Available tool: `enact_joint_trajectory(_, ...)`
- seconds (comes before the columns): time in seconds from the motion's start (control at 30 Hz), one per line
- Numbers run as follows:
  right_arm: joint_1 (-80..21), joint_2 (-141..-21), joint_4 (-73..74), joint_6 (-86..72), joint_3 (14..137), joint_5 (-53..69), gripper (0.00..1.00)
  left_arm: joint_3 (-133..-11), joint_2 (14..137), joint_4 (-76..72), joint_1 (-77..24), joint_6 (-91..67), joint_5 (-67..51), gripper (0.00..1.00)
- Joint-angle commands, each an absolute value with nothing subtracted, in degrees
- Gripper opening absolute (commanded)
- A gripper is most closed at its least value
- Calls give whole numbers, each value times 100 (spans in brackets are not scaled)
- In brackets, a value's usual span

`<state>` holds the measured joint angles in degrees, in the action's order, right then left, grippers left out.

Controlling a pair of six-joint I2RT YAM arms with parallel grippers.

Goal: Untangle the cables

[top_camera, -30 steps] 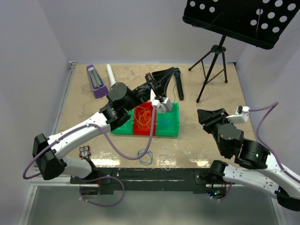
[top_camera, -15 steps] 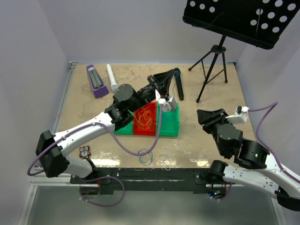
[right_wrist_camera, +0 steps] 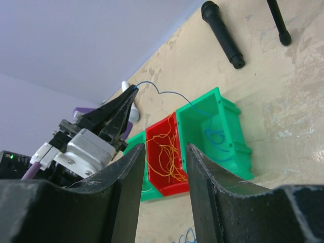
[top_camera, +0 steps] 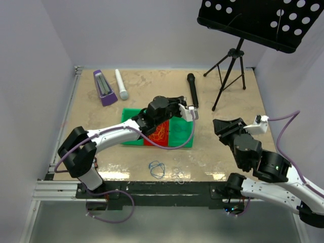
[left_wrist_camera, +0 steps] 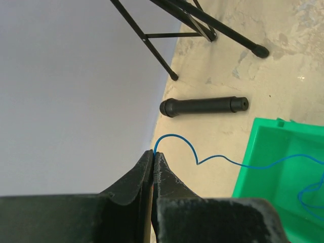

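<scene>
At the far-left corner of the beige tabletop (top_camera: 228, 152) stand a purple wedge-shaped metronome (top_camera: 103, 87) and, just beside it, a white cylindrical microphone (top_camera: 120, 84). Near the middle sits a row of plastic bins: a red bin (top_camera: 152, 132) holding loose orange-yellow wire loops (right_wrist_camera: 164, 152), flanked by a left green bin (top_camera: 129, 114) and a right green bin (right_wrist_camera: 223, 116). On the table near its front edge, apart from the bins, lie a small blue wire loop (top_camera: 157, 168) and a faint white wire (top_camera: 178, 175). The left gripper (left_wrist_camera: 153, 154) hangs above the right end of the row, jaws closed on the end of a thin blue wire (left_wrist_camera: 202, 161) that runs from the tips down into the right green bin. Beyond the bins lies a black microphone (top_camera: 192, 90). Further right stands a black tripod music stand (top_camera: 230, 68). The right gripper (right_wrist_camera: 165, 152) sits right of the bins, jaws apart, holding nothing.
</scene>
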<state>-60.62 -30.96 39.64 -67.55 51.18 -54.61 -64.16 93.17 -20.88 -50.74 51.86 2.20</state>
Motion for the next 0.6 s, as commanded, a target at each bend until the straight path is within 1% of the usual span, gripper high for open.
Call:
enact_joint_trajectory(0.0,-6073,-2997,4034,-6908,5344,-5730,43,-6531,9220,-1610,-5063,5097,439,0)
enact_joint_trajectory(0.07,-6073,-3032,4052,-6908,5344,-5730,43,-6478,9159,-1320,-5071,5098,326,0)
enact_joint_trajectory(0.23,-6073,-3111,4087,-6961,5344,-5713,43,-6451,8974,-617,-5062,4826,-570,0)
enact_joint_trajectory(0.4,-6073,-3129,4069,-7014,5344,-5695,43,-6697,9219,-107,-5071,4693,-940,0)
enact_joint_trajectory(0.43,-6073,-3146,4061,-7014,5344,-5695,43,-6758,9315,182,-5071,4702,-1001,0)
enact_joint_trajectory(0.57,-6073,-3199,4087,-7075,5353,-5687,43,-7100,9693,544,-5089,4728,-915,0)
